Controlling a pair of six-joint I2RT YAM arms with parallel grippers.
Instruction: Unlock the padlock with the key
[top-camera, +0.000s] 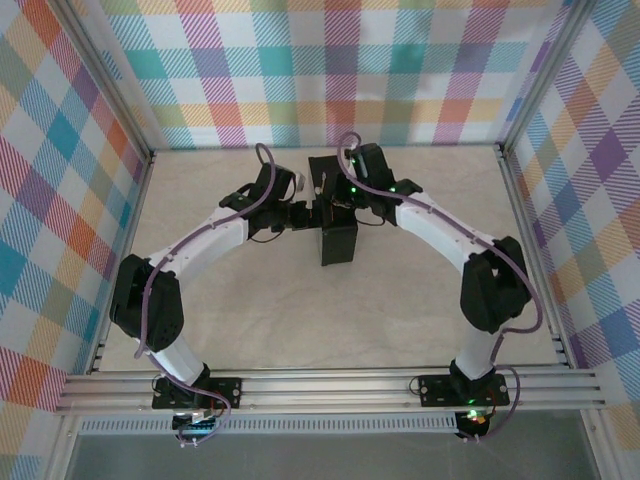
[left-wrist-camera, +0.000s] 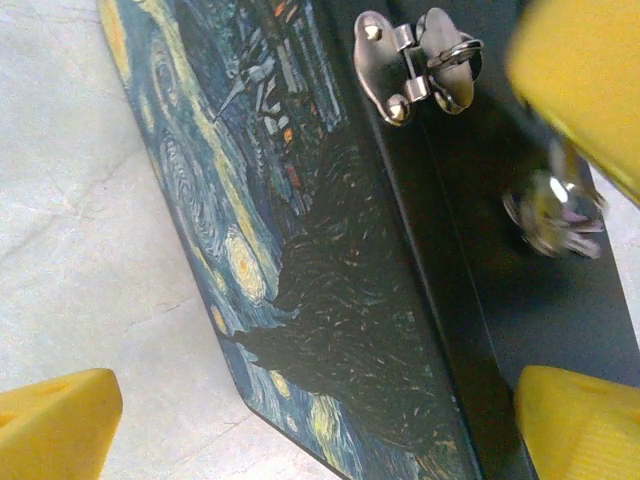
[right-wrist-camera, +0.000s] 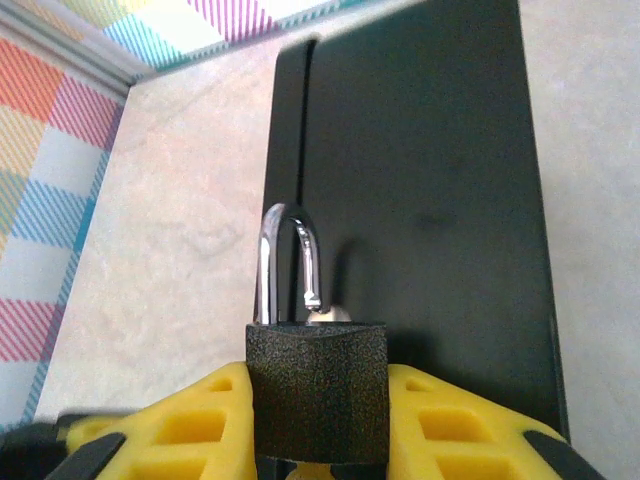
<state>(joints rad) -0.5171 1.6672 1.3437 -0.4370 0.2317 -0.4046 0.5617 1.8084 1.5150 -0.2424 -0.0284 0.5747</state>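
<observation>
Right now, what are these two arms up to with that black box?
The right gripper is shut on a small padlock, shackle up, in front of the dark box. The left gripper hangs open, a finger on either side of the box's painted lid, near its hasp. A blurred shiny bit of metal by the box may be the key; I cannot tell.

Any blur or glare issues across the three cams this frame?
Top external: even light, no glare, small parts at the centre unresolved. Left wrist: painted box fairly sharp; the shiny metal piece at right is smeared, with glare. Right wrist: padlock crisp, bright streaks on its shackle, background soft.
</observation>
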